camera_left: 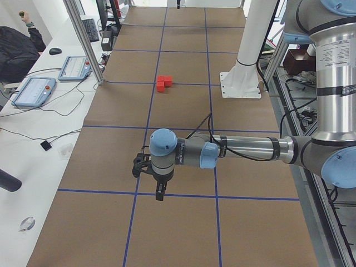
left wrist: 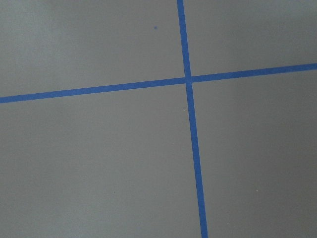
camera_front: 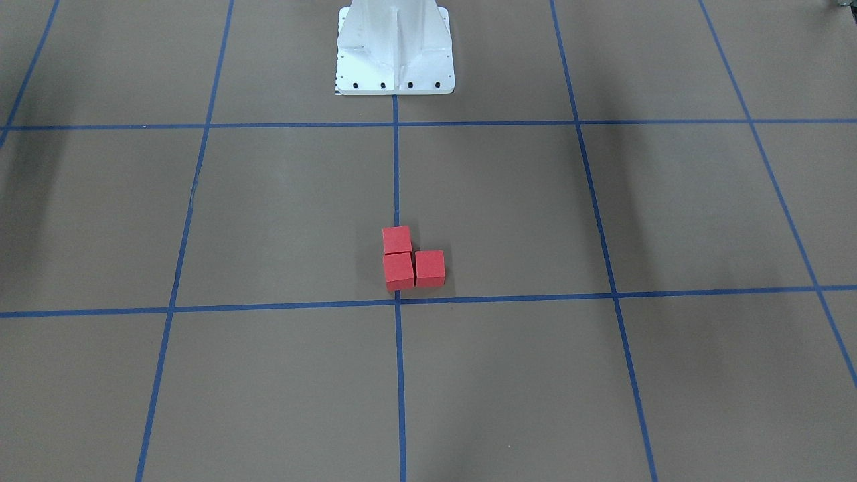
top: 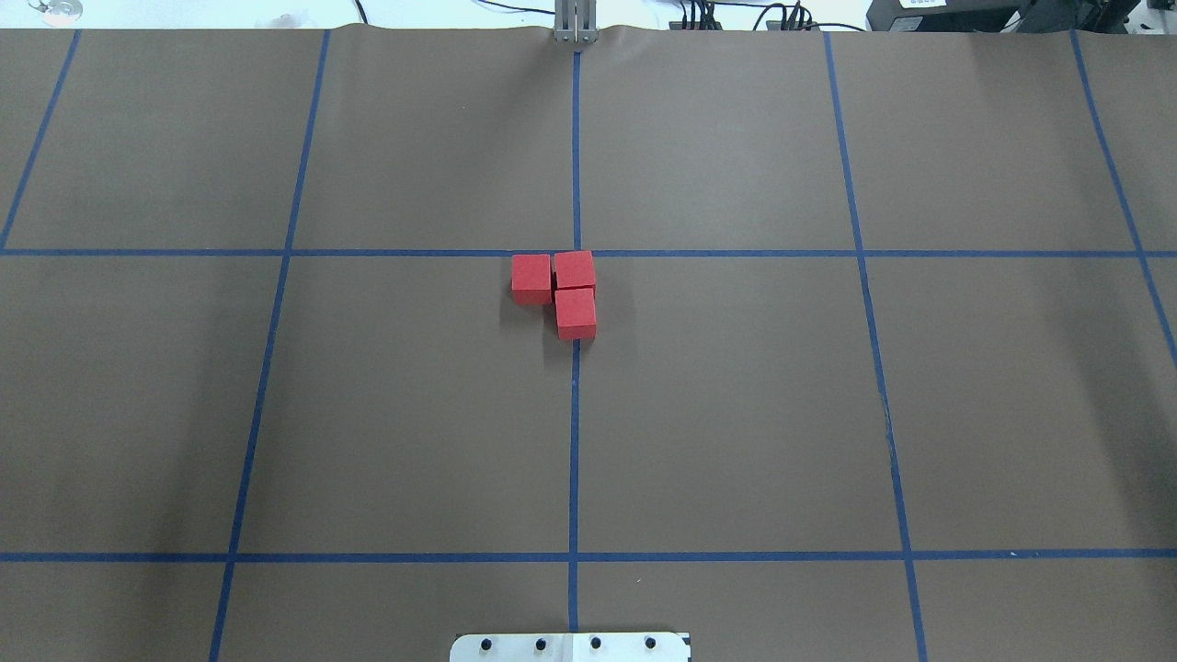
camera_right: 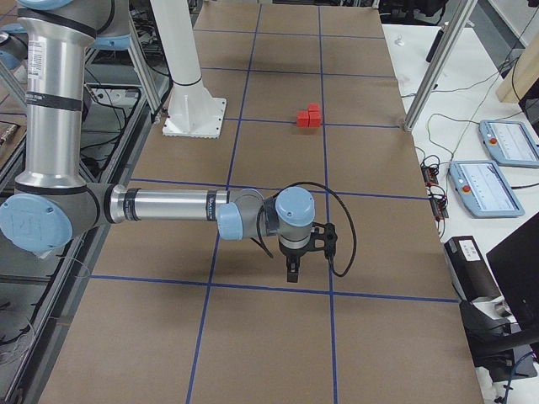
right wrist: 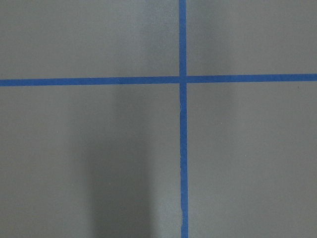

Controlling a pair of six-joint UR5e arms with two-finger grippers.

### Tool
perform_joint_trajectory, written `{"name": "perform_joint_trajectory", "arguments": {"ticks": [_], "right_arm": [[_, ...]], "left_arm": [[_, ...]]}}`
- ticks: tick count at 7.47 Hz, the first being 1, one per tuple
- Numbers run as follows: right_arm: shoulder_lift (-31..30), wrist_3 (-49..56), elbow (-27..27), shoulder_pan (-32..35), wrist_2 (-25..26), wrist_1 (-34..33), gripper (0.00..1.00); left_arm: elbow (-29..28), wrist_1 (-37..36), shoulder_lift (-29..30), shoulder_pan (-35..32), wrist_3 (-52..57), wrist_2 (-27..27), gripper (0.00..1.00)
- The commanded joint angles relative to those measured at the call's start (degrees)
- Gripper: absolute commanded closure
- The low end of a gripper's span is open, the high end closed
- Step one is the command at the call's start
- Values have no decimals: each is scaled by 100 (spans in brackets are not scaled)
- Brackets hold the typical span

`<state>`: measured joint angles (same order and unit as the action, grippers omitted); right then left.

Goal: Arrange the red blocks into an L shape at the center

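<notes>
Red blocks: three red blocks, one, a second and a third, lie flat on the surface in an L shape.
Corner block: the second one sits on the blue tape line that runs from the robot-side edge to the operators' edge.
Arms of the L: the first block lies just beside the corner block on the side of the surface's left edge. The third lies against it on the side of the robot-side edge and also sits on that tape line.
Center: the crossing lies midway between the left and right edges, in line with the white pedestal base. The L sits just on the robot's side of it, with the corner block's far edge at the crossing.
Place on surface: the blocks are somewhat closer to the operators' edge than to the robot-side edge.
Left arm: the left arm reaches out level from the robot-side edge near the left end of the surface, well apart from the blocks.
Left jaws: they point straight down above a tape line; whether they are apart or together I cannot tell.
Right arm: the right arm reaches out level near the right end of the surface, also well apart from the blocks.
Right jaws: they point down over bare surface close to a tape line; their state I cannot tell either.
Wrist views: each shows only brown surface and one tape crossing.
</notes>
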<state>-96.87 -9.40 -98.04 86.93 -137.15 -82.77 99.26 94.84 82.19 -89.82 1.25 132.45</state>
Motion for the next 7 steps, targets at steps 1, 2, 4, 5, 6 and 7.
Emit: {"name": "perform_joint_trajectory", "arguments": {"ticks": [1, 2, 4, 5, 6, 7], "right_arm": [[36, -9, 4, 192, -171, 7, 1], [36, 0, 13, 192, -154, 7, 1], [36, 0, 13, 192, -119, 7, 1], [36, 0, 13, 192, -118, 15, 1], [36, -9, 13, 192, -118, 16, 1], [36, -9, 13, 192, -118, 16, 1]], "left_arm": [[-3, 0, 7, 0, -2, 0, 0], [-3, 0, 25, 0, -2, 0, 0], [-12, 0, 42, 0, -2, 0, 0], [-12, 0, 51, 0, -2, 0, 0], [-3, 0, 60, 9, -11, 0, 0], [6, 0, 69, 0, -28, 9, 0]]}}
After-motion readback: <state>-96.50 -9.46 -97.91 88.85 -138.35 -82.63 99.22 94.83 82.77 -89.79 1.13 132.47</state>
